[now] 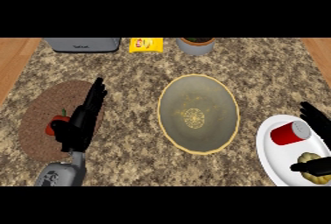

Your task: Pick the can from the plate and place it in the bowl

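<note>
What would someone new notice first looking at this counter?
Probably the big yellow-rimmed bowl in the middle of the counter, then the red can lying on the white plate at the right. The right hand reaches around the can, fingers open.

The granite counter (129, 65) bears a bowl (169, 94), plate (266, 144) and woven mat (45, 109).

Worktop (129, 61): speckled granite look, wood strips at both edges. Mat (45, 118): coarse woven brown fibre. Bowl (169, 94): smooth, dull grey-green glaze, yellow rim. Plate (268, 146): glossy white. Can (290, 133): red body, metallic grey lid.
</note>
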Motion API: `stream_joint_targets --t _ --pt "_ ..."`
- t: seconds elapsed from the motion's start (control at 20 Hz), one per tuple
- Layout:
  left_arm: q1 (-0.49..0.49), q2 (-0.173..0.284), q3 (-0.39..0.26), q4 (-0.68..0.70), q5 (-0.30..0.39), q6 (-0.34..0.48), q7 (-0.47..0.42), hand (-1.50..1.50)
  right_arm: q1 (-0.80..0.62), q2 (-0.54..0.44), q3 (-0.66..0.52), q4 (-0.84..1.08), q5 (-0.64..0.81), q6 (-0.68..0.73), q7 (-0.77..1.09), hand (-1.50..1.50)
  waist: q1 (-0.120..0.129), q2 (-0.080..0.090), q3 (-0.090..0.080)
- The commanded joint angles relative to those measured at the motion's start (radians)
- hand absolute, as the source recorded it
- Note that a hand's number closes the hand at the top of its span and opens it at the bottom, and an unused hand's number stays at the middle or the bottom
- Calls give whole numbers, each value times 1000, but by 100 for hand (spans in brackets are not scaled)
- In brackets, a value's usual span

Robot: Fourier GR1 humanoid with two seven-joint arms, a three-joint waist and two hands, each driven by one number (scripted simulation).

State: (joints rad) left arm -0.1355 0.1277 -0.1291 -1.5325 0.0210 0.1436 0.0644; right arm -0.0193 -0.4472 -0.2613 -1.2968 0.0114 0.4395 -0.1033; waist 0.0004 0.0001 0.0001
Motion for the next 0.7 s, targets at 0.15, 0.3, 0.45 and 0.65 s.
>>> stream_joint_targets --t 0.15,0.3,0.45,0.65 --pt "-12 17 37 -13 3 -37 32 0 -46 23 43 63 168 -122 3 -150 2 0 0" --pt "47 -13 13 -77 -30 -14 23 0 -14 -8 22 65 183 -94 -24 -150 1 -1 0" --pt "32 -25 41 2 -25 -35 -40 0 -97 5 46 182 244 -118 -62 -150 2 0 0" --pt "19 -40 43 33 -42 -46 -50 0 -110 13 59 256 258 -86 -152 -150 0 0 0"
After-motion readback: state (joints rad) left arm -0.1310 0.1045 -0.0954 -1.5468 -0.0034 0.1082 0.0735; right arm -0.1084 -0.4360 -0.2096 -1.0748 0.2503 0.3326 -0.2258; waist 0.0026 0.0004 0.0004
